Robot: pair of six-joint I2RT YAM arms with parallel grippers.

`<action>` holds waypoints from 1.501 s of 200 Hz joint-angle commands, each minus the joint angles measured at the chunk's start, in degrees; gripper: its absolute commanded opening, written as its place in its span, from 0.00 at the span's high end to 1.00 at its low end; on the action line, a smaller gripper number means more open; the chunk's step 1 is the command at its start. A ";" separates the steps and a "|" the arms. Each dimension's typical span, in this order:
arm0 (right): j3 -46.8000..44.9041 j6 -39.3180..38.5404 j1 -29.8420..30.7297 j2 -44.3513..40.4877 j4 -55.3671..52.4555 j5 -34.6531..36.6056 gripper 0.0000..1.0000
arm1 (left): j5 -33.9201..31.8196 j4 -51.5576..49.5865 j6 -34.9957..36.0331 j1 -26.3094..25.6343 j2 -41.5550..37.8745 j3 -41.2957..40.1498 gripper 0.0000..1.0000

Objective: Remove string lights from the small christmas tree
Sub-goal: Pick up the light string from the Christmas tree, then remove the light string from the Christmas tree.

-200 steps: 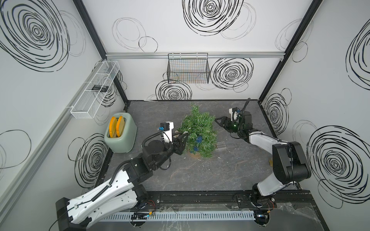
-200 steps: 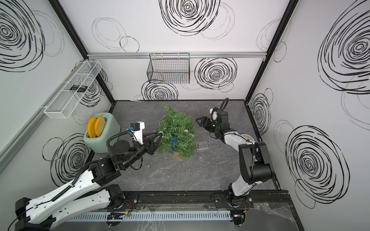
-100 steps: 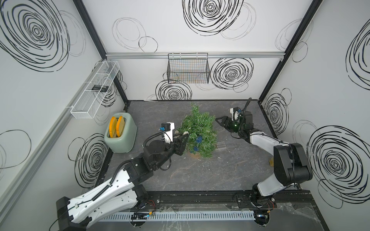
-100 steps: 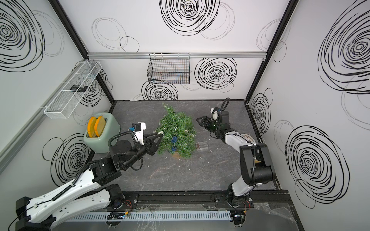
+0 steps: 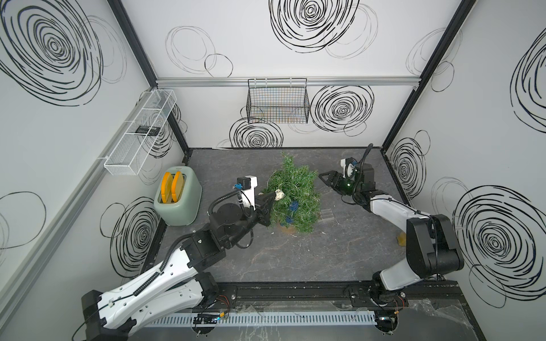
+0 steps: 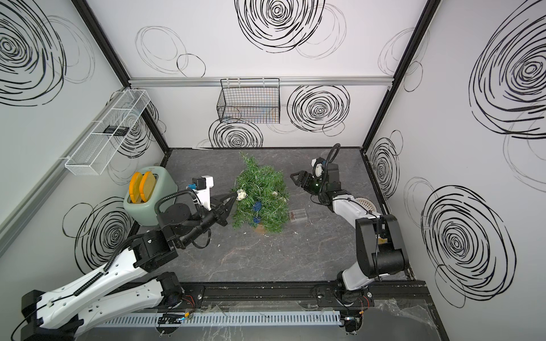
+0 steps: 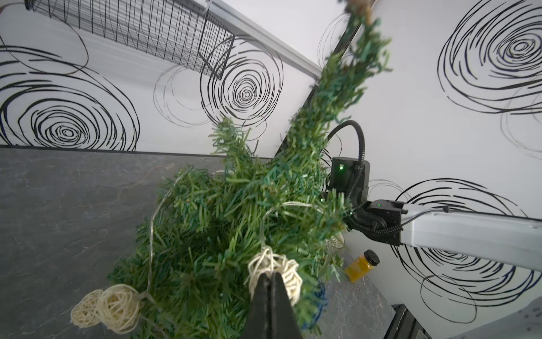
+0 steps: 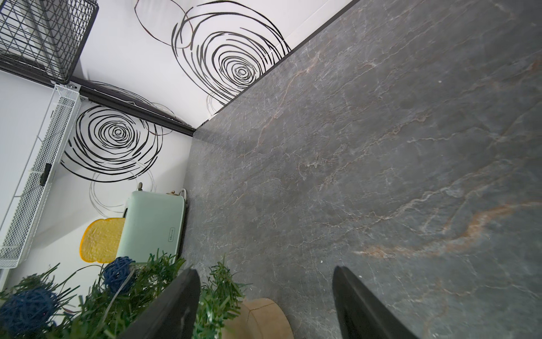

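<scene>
The small christmas tree stands mid-table, leaning a little. The string lights wind through it: a cream ball on its left side and blue balls lower down. My left gripper is shut, pinching that cream ball. Two more cream balls hang on the pale wire. My right gripper hangs open at the tree's right side, over bare table, holding nothing.
A mint toaster with yellow toast stands at the left. A black wire basket hangs on the back wall, a white wire shelf on the left wall. A clear case lies right of the tree. A yellow bottle stands by the right wall.
My left gripper has closed on the cream ball at the tree's left side. The right arm has hardly moved.
</scene>
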 commanded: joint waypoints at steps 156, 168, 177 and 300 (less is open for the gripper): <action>-9.03 -16.52 14.60 -40.17 5.48 4.89 0.21 | 6.95 3.40 4.38 -5.88 8.72 14.80 1.00; -10.16 -18.13 16.11 -43.12 6.13 3.18 0.22 | 7.20 3.55 4.38 -6.01 8.85 14.72 1.00; -10.61 -19.48 17.53 -44.59 6.59 2.38 0.24 | 7.34 3.74 4.38 -6.10 8.96 14.72 1.00; -1.08 -30.20 31.43 -35.39 -0.68 9.26 0.59 | 7.61 4.03 4.04 -6.81 7.70 14.28 1.00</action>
